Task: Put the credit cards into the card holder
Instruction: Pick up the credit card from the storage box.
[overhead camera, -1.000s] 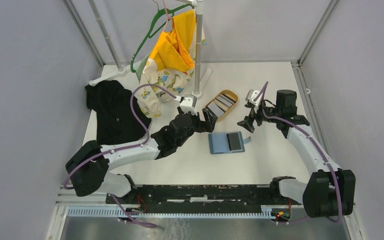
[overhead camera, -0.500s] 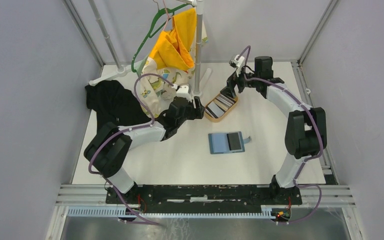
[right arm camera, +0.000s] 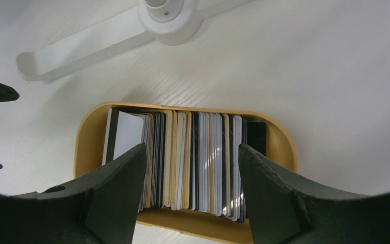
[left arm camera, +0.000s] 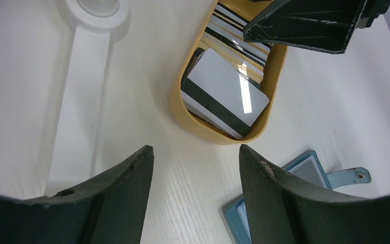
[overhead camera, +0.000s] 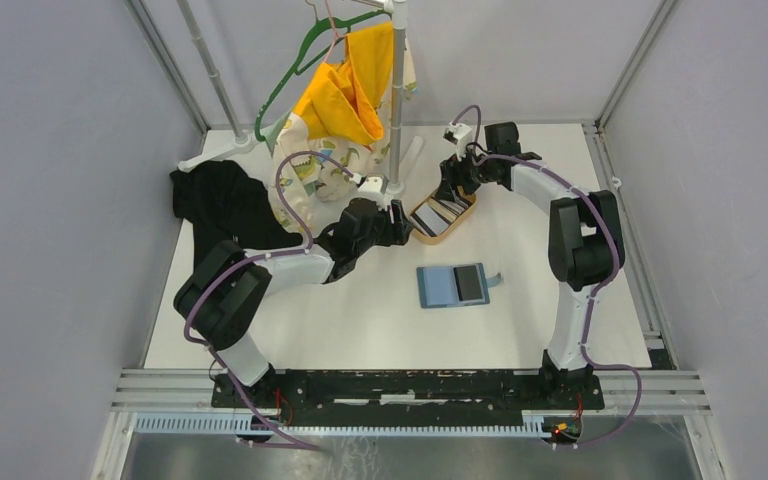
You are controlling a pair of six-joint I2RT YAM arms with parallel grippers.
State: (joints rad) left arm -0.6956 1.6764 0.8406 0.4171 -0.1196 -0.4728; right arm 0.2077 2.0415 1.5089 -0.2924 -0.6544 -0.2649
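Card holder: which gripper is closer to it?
Left. Left gripper is at the tray end nearest the card holder; right gripper hangs over its far end.

Walls: pale grey panels on left, back and right.
Frame: slim metal corner posts.
Table: white tabletop, evenly lit, soft shadows.
Furniture: white clothes stand at the back.
Near edge: silver rail.

White table has an oval tan wooden tray sitting just beside the foot of a white clothes stand; green hanger and a yellow top hang up on it; pale printed cloth droops below; black garment lies crumpled at the left.
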